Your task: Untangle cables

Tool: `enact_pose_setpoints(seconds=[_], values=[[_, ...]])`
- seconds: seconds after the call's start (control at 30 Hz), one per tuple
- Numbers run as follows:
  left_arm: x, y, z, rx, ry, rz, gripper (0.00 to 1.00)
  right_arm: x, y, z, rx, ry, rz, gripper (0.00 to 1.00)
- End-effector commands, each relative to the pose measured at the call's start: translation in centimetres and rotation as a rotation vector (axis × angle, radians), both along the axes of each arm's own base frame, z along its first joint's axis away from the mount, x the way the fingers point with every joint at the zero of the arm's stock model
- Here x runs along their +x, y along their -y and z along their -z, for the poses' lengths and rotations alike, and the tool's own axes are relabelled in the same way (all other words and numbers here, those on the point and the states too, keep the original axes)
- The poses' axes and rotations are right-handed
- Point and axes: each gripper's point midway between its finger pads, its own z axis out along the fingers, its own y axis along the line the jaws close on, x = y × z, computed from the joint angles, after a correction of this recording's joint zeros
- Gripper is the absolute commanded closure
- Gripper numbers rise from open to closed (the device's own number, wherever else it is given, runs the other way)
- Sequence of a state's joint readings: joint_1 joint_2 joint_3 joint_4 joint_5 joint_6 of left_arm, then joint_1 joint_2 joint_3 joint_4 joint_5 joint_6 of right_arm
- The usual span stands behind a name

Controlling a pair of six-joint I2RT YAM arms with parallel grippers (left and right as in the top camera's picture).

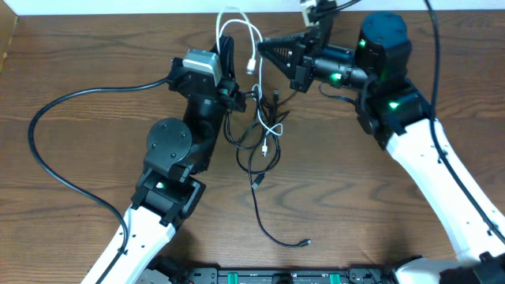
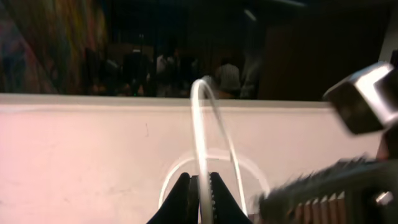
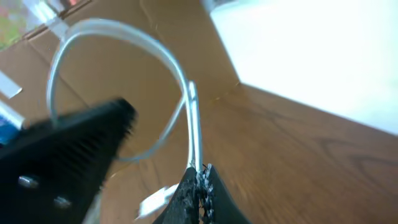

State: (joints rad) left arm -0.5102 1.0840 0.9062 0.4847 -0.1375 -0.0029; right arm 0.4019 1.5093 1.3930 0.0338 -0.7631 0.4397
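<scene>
The left gripper [image 2: 200, 191] and the right gripper [image 3: 199, 185] each pinch the white cable [image 2: 198, 124] at twelve o'clock, with black cables [image 1: 257, 207] tangled toward six.

1. Overhead view: no writing, number or brand can be read on anything. The grey block [image 1: 202, 61] in the upper middle of the frame is too small to show any print.
2. Left wrist view: nothing legible. The coloured patch [image 2: 37, 43] at the upper left of the frame is only a blur.
3. Right wrist view: nothing legible. The coloured scrap [image 3: 11, 25] in the upper left corner and the blue-and-white strip [image 3: 7, 118] at the left edge are too blurred to read.
</scene>
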Motion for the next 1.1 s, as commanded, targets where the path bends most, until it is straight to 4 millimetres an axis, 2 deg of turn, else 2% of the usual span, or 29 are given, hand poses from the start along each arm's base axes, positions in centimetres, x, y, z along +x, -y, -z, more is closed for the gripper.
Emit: enact_pose_setpoints(seconds=[0.0,0.23,0.37,0.53,0.63,0.8,1.07], values=[[0.3,-0.2,0.3,0.003,-0.011,-0.011,0.93,0.2,1.5,-2.4,0.013,0.063,0.085,0.99],[0.5,-0.1,1.1,0.019,-0.041,-0.011,0.92,0.0,3.8,-5.5,0.041,0.131,0.156,0.99],[0.6,0.0,2.3,0.043,-0.084,-0.011,0.93,-0.1,4.6,-7.4,0.057,0.168,0.174,0.99],[0.7,0.0,3.7,0.071,-0.134,-0.011,0.92,0.2,5.3,-8.3,0.064,0.187,0.192,0.99],[0.7,0.1,3.9,0.075,-0.142,-0.011,0.93,0.9,5.8,-7.1,0.029,0.156,0.231,0.99],[0.8,0.1,4.0,0.057,-0.155,-0.008,0.92,2.9,7.4,-3.0,-0.102,0.053,0.367,0.99],[0.8,0.0,4.1,0.047,-0.159,-0.006,0.93,2.7,7.8,-0.4,-0.2,0.017,0.368,0.99]])
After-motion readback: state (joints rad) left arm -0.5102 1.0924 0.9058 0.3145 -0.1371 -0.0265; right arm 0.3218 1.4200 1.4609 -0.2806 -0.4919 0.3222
